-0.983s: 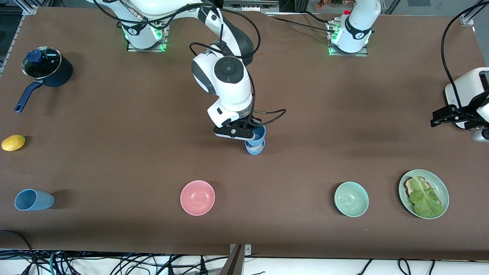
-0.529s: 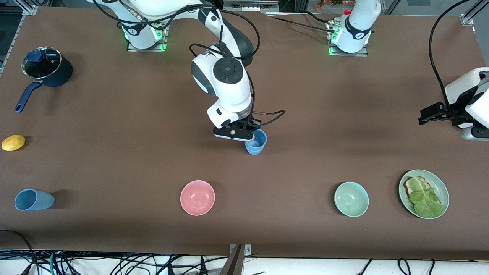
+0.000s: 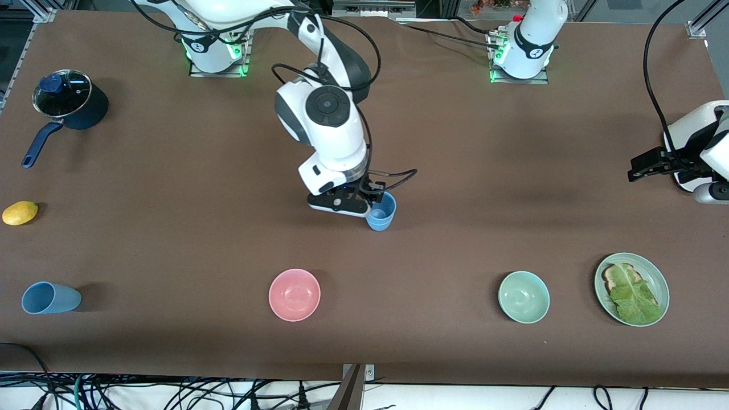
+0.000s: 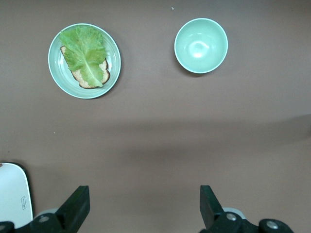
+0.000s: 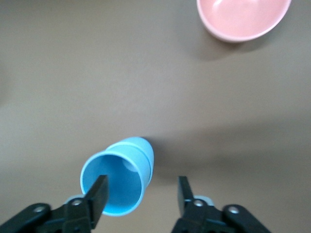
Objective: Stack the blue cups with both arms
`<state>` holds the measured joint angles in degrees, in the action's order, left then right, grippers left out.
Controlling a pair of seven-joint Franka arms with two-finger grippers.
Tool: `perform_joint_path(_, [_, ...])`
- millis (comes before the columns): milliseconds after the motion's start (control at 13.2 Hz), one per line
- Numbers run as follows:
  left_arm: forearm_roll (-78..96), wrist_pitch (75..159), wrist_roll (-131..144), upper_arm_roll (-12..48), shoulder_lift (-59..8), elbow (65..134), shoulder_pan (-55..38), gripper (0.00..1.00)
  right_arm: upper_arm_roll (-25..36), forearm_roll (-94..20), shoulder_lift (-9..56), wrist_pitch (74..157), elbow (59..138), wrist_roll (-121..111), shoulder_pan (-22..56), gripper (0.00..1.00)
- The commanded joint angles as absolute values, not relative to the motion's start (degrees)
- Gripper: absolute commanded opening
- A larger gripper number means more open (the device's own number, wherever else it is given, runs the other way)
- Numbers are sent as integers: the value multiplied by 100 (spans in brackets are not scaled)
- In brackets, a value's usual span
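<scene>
Nearest the front camera, along one row on the brown counter (image 3: 455, 171), lie a blue cup on its side (image 3: 50, 298) at the right arm's end, a pink bowl (image 3: 294, 294), a pale green bowl (image 3: 523, 296), and a green plate (image 3: 655, 279) carrying toast and a lettuce leaf (image 3: 633, 296) toward the left arm's end. Farther from the camera than the pink bowl, mid-counter, stand the stacked blue cups (image 3: 381, 214), one nested inside the other, upright on the counter. The right pincer (image 3: 364, 206) sits at their rim with its fingers spread; in the right wrist view one finger (image 5: 99, 191) overlaps the inside of the upper cup's mouth while the other stands clear of the cup wall, so the stack (image 5: 120, 179) is not pinched. A yellow lemon (image 3: 20, 212) rests at the right arm's end of the counter, well apart from this pincer, and farther still a dark blue saucepan with a glass lid (image 3: 67, 104) sits near that end. The left pincer (image 3: 643, 168) hovers at the left arm's end, over the counter's edge, fingers spread wide and holding nothing; its wrist view looks down on the green plate (image 4: 58, 77) and the pale green bowl (image 4: 200, 45) from above, with a white object (image 4: 13, 201) at the frame's corner.
</scene>
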<state>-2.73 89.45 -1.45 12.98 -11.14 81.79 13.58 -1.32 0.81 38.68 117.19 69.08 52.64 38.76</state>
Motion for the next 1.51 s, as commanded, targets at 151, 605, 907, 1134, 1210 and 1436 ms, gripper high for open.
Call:
perform_joint_path(151, [-167, 8754, -123, 1310, -1046, 8121, 1362, 100, -535, 62, 2701, 10848, 7663, 4353, 3016, 100])
perform_joint_path(605, [-167, 8719, -114, 1318, -1011, 8121, 1362, 100, -562, -167, 1145, 9064, 8137, 3166, 2023, 100])
perform_joint_path(907, [-167, 8640, -123, 1318, -949, 8112, 1362, 100, -554, -176, 327, 8413, 8543, 1885, 1093, 100])
perform_joint_path(1134, [-167, 8631, -123, 1318, -888, 8112, 1362, 100, -274, -167, 115, 8017, 8552, 1091, 774, 100])
perform_joint_path(1210, [-167, 8622, -123, 1318, -879, 8112, 1362, 100, -90, -158, 114, 7929, 8552, 959, 773, 100])
perform_joint_path(1436, [-167, 8561, -114, 1327, -853, 8112, 1362, 100, 272, -141, 228, 7963, 8578, 511, 782, 100])
